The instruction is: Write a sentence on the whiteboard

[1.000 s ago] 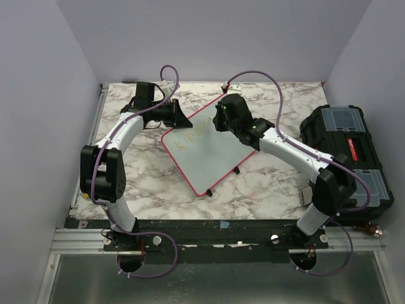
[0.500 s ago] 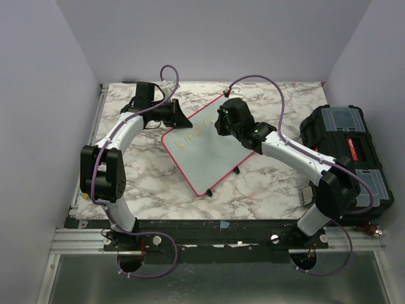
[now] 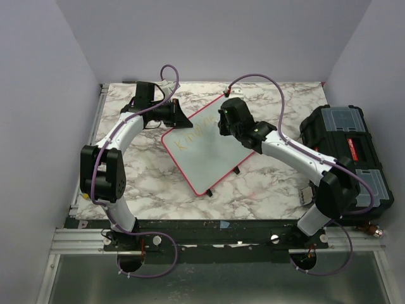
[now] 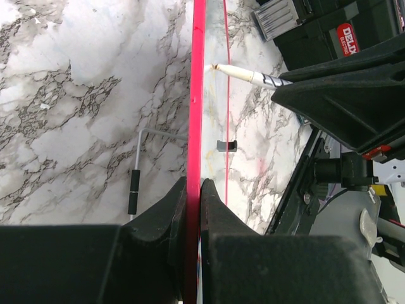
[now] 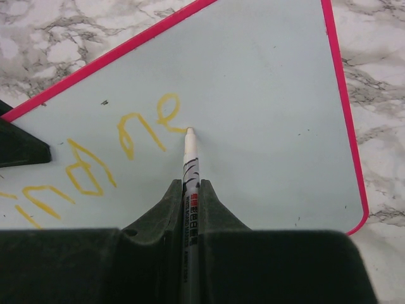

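Observation:
The whiteboard (image 3: 212, 152), white with a pinkish-red frame, lies tilted on the marble table. My left gripper (image 3: 177, 116) is shut on its far left edge; the left wrist view shows the red frame (image 4: 197, 95) pinched between the jaws. My right gripper (image 3: 223, 120) is shut on a white marker (image 5: 189, 164) whose tip touches the board just right of the last yellow letter. The sentence (image 5: 120, 149) shows as one line of several yellow letters, also faint in the top view (image 3: 190, 135). The marker tip also shows in the left wrist view (image 4: 247, 74).
A black toolbox (image 3: 348, 149) with clear lid compartments stands at the table's right edge. Small black clips (image 3: 236, 170) stick out from the board's near edge. A thin metal stand leg (image 4: 134, 183) lies on the marble beside the board. Purple cables arch over both arms.
My right gripper has shifted slightly right along the board with the marker. The left arm and the board have not moved.

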Motion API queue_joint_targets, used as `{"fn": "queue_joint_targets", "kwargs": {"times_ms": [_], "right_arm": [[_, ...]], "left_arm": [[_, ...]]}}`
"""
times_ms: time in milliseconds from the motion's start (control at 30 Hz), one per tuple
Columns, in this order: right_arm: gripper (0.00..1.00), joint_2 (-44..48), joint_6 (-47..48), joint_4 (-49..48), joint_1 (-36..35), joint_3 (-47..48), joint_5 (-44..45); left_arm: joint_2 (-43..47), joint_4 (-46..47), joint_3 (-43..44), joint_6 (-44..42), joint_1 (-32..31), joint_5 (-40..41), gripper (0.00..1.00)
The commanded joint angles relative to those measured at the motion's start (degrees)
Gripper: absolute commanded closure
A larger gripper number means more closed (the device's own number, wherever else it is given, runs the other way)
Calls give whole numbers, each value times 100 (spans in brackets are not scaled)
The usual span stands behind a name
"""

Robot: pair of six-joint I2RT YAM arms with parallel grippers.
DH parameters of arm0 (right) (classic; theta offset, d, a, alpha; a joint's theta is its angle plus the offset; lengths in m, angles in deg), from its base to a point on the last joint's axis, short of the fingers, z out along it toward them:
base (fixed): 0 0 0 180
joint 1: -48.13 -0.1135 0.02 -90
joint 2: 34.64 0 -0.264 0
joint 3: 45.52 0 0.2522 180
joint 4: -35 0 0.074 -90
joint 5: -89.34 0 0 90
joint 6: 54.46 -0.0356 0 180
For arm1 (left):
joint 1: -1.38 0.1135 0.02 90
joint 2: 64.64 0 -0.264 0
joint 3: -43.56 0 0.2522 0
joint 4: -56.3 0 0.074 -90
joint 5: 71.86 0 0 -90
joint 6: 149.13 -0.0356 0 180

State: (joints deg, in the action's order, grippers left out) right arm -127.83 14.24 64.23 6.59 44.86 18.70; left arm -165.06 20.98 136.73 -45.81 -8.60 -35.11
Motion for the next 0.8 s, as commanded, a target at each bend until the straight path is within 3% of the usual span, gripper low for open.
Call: {"fn": "queue_joint_targets", "kwargs": {"times_ms": [0,567,767], "right_arm": [[99,80,242,450,-3,414,452],[99,884,422,304,21,298,643],[99,886,431,136,403,38,-365]], "left_arm": [[-118,-303,-14,-647,-180,229,100],[-33,-259,-77,-623,-184,184,100],[-43,-246,-77,-619,-182,175,100]]}}
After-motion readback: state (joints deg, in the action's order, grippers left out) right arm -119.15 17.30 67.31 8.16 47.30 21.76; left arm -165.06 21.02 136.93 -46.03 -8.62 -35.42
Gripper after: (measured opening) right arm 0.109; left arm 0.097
